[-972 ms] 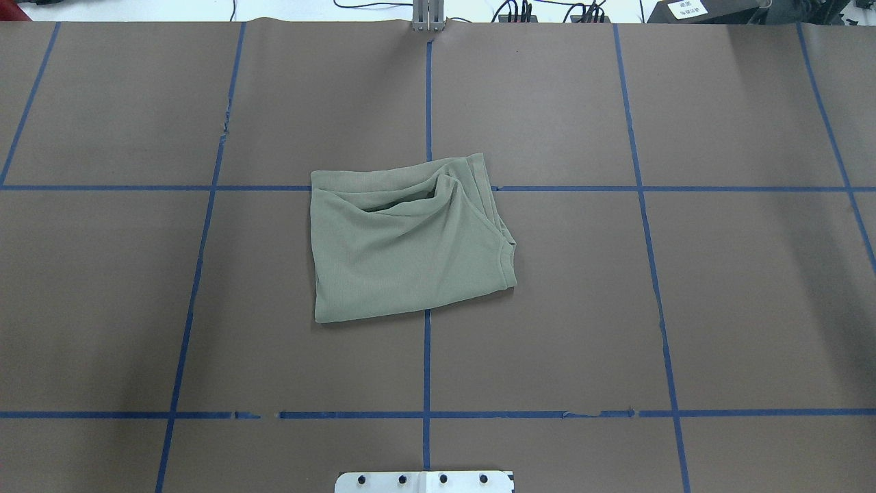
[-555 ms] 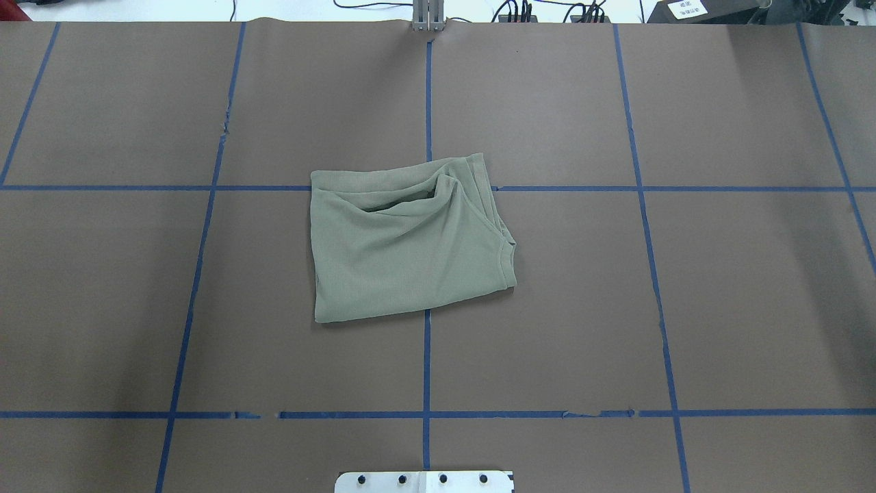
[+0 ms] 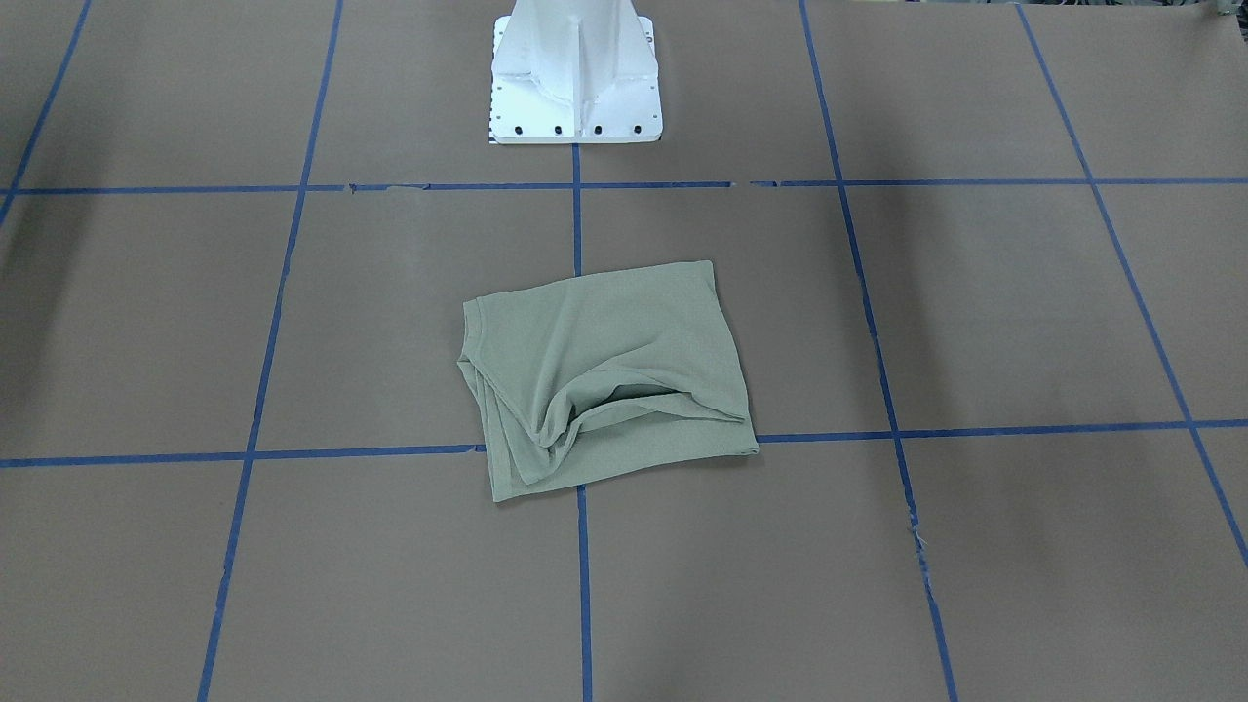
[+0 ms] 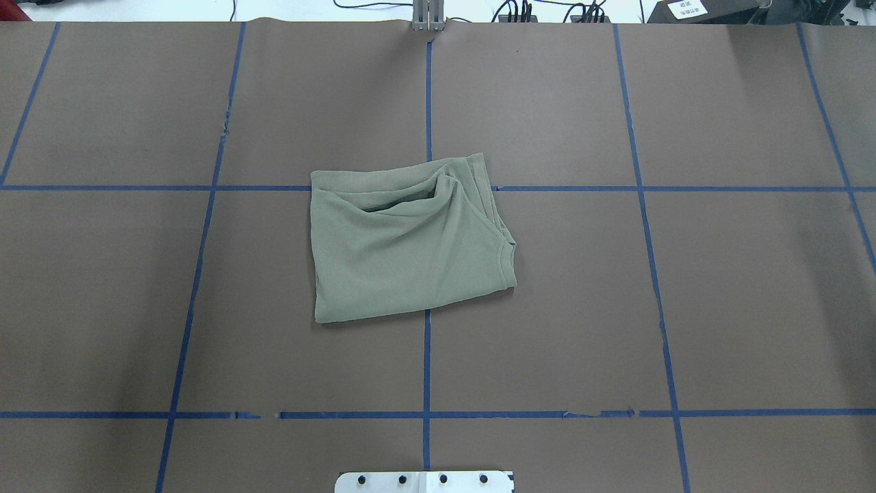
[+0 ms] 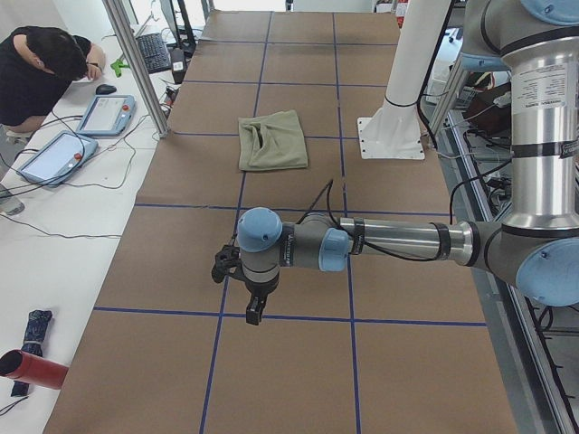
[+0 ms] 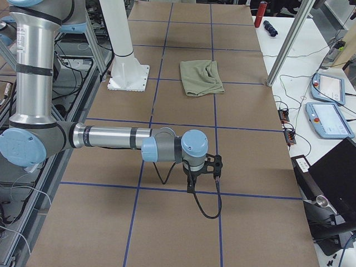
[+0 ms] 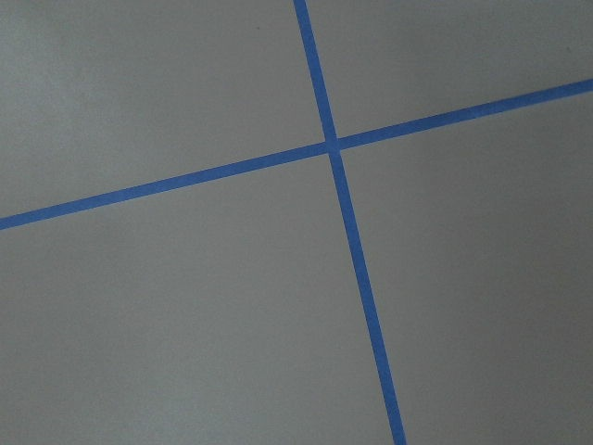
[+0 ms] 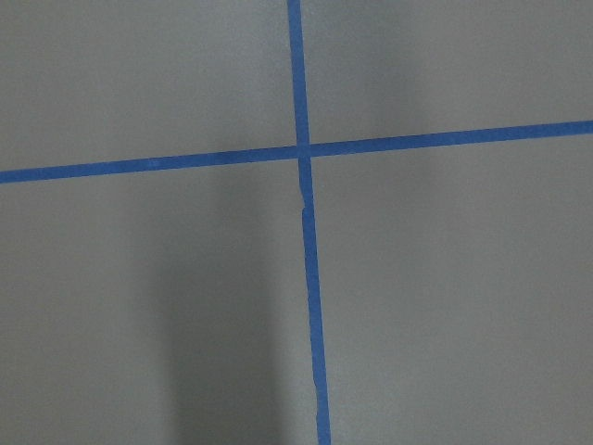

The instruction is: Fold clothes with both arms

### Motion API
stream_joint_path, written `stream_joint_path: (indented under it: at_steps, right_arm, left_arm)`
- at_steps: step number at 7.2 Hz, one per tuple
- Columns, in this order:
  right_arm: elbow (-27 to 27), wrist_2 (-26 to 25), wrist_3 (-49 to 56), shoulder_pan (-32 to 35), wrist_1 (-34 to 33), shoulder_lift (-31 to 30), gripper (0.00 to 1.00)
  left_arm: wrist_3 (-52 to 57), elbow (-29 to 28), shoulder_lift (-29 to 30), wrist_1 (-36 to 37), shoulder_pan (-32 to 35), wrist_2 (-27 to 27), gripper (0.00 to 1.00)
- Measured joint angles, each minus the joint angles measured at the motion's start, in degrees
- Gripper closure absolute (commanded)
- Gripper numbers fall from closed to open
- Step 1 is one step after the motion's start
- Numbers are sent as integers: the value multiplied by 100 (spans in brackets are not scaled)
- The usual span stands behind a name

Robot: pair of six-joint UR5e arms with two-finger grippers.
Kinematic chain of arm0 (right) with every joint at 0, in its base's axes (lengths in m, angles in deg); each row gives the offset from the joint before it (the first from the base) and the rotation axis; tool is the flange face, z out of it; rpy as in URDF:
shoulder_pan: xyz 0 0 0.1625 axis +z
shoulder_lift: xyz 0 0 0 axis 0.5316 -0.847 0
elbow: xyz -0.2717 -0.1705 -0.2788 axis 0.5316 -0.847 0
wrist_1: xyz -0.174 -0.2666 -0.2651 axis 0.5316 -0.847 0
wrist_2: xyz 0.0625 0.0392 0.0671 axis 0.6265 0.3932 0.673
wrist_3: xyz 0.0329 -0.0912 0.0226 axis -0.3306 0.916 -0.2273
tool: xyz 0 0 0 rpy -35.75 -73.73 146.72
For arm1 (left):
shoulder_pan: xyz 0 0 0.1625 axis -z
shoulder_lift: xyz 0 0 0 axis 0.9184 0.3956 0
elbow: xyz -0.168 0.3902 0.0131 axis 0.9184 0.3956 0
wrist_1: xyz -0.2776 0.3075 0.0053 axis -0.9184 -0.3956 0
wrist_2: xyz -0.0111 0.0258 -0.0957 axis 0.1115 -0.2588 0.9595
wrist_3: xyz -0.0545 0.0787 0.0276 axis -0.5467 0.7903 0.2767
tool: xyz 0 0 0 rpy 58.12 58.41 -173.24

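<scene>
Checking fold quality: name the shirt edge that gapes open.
The edge farthest from the white pedestal: the sage-green shirt bunches into an open pocket there; others lie flat.

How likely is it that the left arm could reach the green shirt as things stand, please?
Probably yes: the shirt lies alone mid-table, and nothing visible stands between it and the left gripper, which hangs over the table off to one side.

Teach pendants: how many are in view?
2. Both lie on the white side bench in the exterior left view: the far pendant by the operator, the near pendant closer to the camera. None seems hidden.
</scene>
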Motion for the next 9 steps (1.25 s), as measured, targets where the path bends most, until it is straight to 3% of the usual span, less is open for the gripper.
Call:
stream_joint_path:
  at_steps: [3, 9]
  right_arm:
    - [9, 21, -60, 0, 14, 2, 0]
    - [37, 60, -65, 0, 9, 36, 0]
  left_arm:
    - [-1010, 30, -7, -6, 4, 8, 0]
    - [-1117, 18, 6, -5, 5, 18, 0]
